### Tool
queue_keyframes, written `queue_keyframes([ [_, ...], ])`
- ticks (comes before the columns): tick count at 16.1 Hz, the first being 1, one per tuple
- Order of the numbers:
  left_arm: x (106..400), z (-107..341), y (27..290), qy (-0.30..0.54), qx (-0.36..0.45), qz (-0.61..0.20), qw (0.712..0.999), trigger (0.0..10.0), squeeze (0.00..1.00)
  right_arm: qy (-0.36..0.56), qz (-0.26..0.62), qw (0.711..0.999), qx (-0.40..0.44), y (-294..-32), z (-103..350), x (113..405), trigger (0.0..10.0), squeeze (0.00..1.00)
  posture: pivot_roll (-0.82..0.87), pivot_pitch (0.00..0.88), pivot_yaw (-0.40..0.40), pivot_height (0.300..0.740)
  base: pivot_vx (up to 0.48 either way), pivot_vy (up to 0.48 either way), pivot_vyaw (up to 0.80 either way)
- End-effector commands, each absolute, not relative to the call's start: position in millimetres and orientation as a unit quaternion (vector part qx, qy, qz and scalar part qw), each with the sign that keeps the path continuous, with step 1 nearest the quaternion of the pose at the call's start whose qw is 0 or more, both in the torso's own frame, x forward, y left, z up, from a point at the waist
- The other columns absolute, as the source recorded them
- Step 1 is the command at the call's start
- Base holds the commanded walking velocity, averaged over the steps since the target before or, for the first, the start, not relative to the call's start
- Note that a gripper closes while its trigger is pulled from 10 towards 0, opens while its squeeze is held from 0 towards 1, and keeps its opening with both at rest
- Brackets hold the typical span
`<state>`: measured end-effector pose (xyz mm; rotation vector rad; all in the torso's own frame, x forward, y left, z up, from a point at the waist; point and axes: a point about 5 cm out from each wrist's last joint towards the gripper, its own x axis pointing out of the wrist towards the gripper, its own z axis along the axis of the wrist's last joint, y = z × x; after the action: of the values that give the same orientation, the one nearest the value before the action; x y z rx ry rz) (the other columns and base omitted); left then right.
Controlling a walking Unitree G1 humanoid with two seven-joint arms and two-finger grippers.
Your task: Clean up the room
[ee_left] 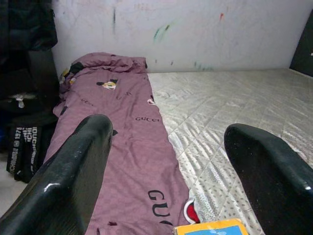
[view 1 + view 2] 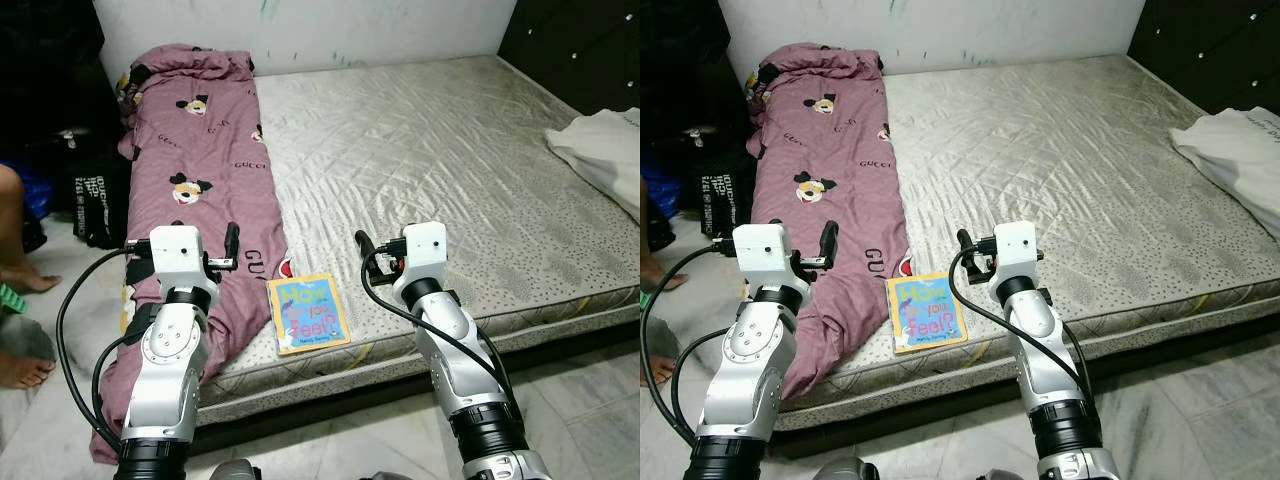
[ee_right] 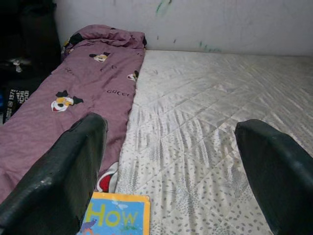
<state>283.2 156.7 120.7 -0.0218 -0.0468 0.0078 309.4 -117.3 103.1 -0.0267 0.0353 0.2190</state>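
Note:
A yellow-and-blue picture book (image 2: 308,312) lies flat on the bare mattress (image 2: 440,150) near its front edge. A purple blanket with cartoon mouse prints (image 2: 200,170) runs along the mattress's left side and hangs over the front. My left gripper (image 2: 232,244) hovers above the blanket just left of the book, fingers (image 1: 73,171) spread open and holding nothing. My right gripper (image 2: 364,243) hovers just right of the book, open too, and the book lies below and to the left of its fingers (image 3: 63,171). A white cloth (image 2: 603,150) lies at the mattress's right edge.
A person's bare feet (image 2: 22,282) rest on the floor at the far left, beside a black printed bag (image 2: 95,205). A dark headboard (image 2: 585,45) stands at the back right. A scribbled white wall (image 1: 186,29) backs the mattress. Tiled floor (image 2: 580,390) runs along the front.

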Motion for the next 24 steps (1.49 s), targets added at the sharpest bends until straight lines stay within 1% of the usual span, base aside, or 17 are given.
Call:
queue_keyframes([
  [1, 283.7, 126.3, 155.7, -0.033, -0.011, -0.006, 0.999, 10.0, 0.0, 0.01, 0.108, 0.994, -0.015, -117.9, 107.6, 310.4, 10.0, 0.0, 0.05, 0.001, 0.003, 0.74, 0.274, 0.0, 0.0],
  [16, 283.5, 125.1, 154.8, -0.028, -0.008, -0.007, 1.0, 10.0, 0.0, 0.013, 0.11, 0.994, -0.016, -117.6, 105.8, 310.5, 10.0, 0.0, 0.05, 0.0, 0.001, 0.74, 0.32, 0.0, 0.0],
  [24, 284.6, 123.0, 153.4, -0.021, -0.017, -0.002, 1.0, 10.0, 0.0, 0.016, 0.111, 0.994, -0.016, -117.9, 104.4, 311.1, 10.0, 0.0, 0.05, 0.0, 0.001, 0.74, 0.0, 0.0, 0.0],
])
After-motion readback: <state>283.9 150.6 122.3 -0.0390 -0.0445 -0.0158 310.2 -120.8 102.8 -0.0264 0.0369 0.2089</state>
